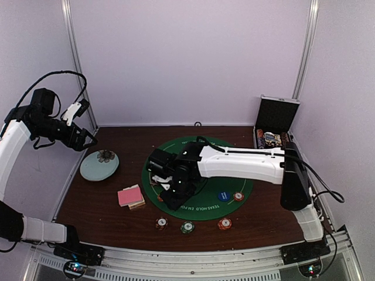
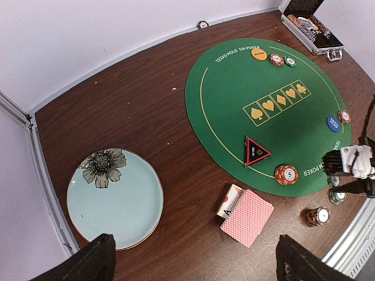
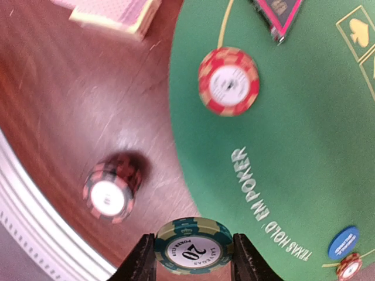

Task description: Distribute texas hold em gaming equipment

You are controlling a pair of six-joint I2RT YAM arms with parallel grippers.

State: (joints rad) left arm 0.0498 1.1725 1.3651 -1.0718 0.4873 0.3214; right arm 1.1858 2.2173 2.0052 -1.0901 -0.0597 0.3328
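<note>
Right gripper (image 3: 193, 264) is pinching the green chip (image 3: 192, 246) across its rim, beside the mat's (image 3: 304, 146) near edge. Left gripper (image 2: 196, 263) is hanging wide and empty. The chip is likely light, rigid and smooth-edged, so opposite rim points are offering the surest hold.

Green-striped chip stack (image 3: 192, 246), marked 20, seemingly sits just off the mat (image 3: 293, 146).

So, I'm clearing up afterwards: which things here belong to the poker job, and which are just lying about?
Job: playing cards, poker chips, green chip in the right claw, orange button, blue button, triangular marker, metal case.
Lying about: pale blue dish.
</note>
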